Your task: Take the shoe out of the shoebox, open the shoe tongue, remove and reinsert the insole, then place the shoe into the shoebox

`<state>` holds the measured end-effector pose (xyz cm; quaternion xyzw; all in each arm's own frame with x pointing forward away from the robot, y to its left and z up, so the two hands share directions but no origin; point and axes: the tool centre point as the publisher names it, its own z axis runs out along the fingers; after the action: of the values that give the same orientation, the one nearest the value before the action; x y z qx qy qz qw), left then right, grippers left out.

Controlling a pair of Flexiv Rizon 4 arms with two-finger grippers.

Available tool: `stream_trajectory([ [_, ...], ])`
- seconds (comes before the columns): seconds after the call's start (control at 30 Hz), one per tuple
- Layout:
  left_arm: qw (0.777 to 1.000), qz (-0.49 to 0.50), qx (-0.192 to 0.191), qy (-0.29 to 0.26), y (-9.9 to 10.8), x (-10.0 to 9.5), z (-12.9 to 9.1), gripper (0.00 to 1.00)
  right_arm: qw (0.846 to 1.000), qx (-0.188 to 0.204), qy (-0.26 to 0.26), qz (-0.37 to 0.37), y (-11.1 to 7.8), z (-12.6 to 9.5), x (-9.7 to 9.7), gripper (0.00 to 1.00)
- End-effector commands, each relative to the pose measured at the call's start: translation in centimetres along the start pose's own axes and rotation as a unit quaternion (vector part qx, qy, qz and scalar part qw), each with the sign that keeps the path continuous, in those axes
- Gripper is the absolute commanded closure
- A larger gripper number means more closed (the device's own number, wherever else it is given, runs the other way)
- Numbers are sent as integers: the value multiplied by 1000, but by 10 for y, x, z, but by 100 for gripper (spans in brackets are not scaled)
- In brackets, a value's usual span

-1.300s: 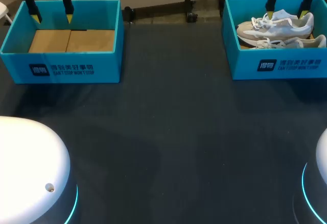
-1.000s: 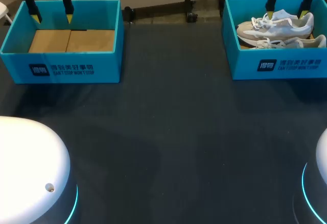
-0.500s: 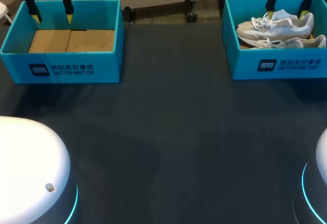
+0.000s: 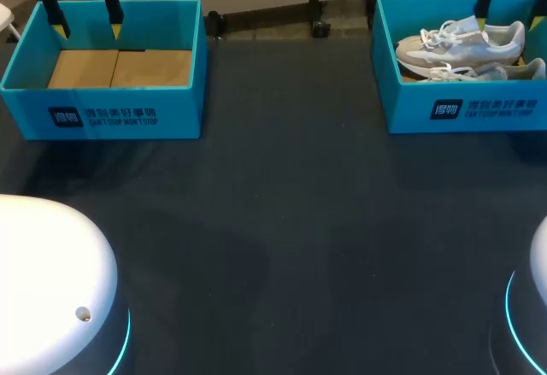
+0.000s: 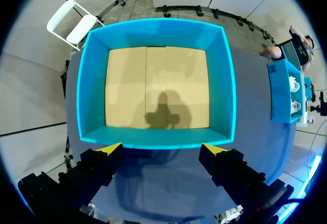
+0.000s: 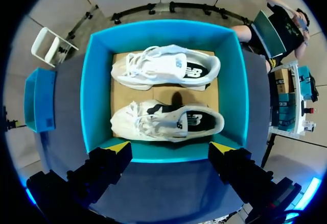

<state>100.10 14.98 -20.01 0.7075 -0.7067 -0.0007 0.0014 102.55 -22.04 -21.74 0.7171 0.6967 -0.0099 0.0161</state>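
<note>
Right gripper (image 6: 170,147), yellow-tipped fingers spread wide and empty, hovering over near wall of teal cardboard shoebox (image 6: 232,96); nearer white lace-up sneaker (image 6: 166,122) inside, just ahead and below, long axis parallel to the finger line, toe leftward; right arm far closer than left.

The head camera looks down from above and behind over the dark worktop (image 4: 291,221), with both boxes far off at its back corners. Each wrist camera faces straight down from well above: the left past the left gripper (image 5: 162,148) into the empty shoebox (image 5: 158,30), the right past the right gripper (image 6: 171,147) into the full shoebox (image 6: 163,30). Each also glimpses the other's box.
</note>
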Motion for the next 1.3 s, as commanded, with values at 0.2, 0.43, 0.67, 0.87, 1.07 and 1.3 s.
stream_trajectory([
  [0.2, 1000, 0, 0, 0, 0, 0, 0, 0, 1000, -13, 3, -25, 15, 16, -32, 0],
  [0.43, 1000, 0, 0, 0, 0, 0, 0, 0, 999, -16, 10, -32, 27, 36, -52, 0],
  [0.67, 1000, 0, 0, 0, 0, 0, 0, 0, 1000, -12, 5, -26, 36, 55, -76, 0],
  [0.87, 1000, 0, 0, 0, 0, 0, 0, 0, 1000, -6, 1, -24, 37, 65, -86, 16],
  [1.07, 1000, 0, 0, 0, 0, 0, 0, 0, 1000, 3, -4, -19, 31, 73, -91, 20],
  [1.3, 1000, 0, 0, 0, 0, 0, 0, 0, 1000, 11, 1, -3, 15, 80, -98, 16],
])
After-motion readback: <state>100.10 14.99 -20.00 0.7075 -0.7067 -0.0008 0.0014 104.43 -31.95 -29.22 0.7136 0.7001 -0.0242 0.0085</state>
